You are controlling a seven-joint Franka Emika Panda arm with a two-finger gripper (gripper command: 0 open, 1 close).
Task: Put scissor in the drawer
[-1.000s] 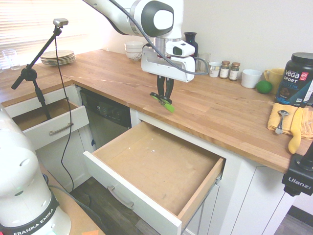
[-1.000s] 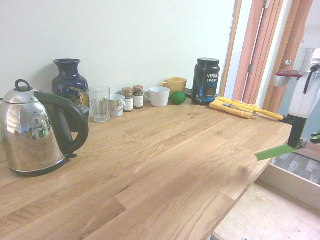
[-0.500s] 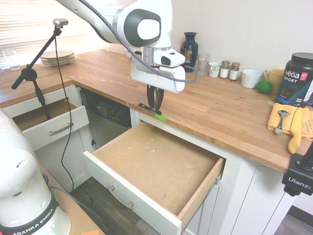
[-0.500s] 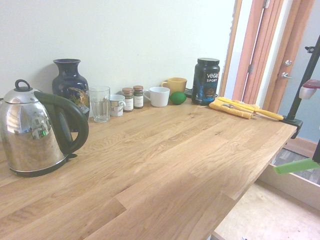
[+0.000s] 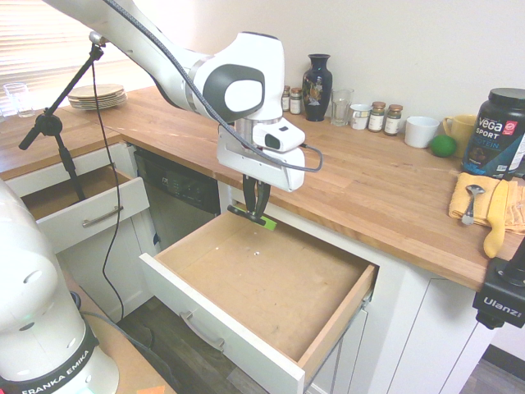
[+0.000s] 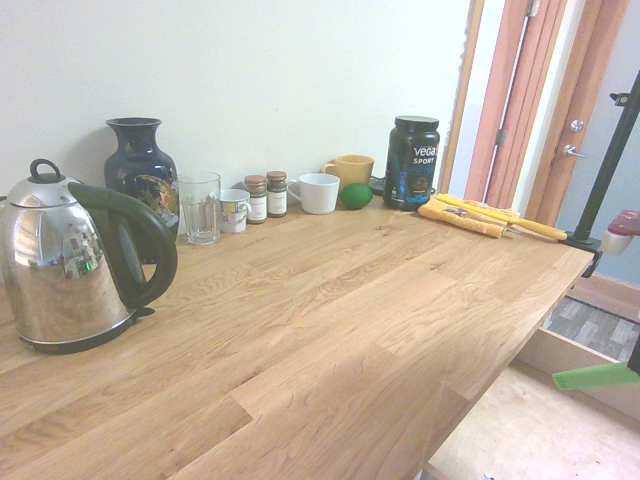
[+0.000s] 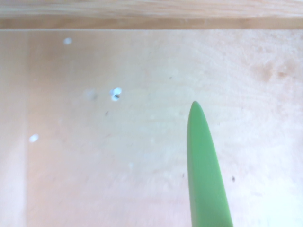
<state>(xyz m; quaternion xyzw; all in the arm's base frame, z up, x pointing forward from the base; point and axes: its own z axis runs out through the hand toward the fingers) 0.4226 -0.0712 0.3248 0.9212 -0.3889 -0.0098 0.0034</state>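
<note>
One pair of scissors [image 5: 267,222], pinched between closed fingers of gripper [image 5: 256,215], above rear of open drawer [image 5: 271,267]; chief risk, blade snagging on counter edge [image 5: 328,228] if lowered too far back; lesser risk, crooked drop from early release.

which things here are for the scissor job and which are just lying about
For the job:
- green scissors, held by the tool
- wide open drawer

Just lying about:
- kettle
- dark vase
- green ball-like item
- spoon
</note>
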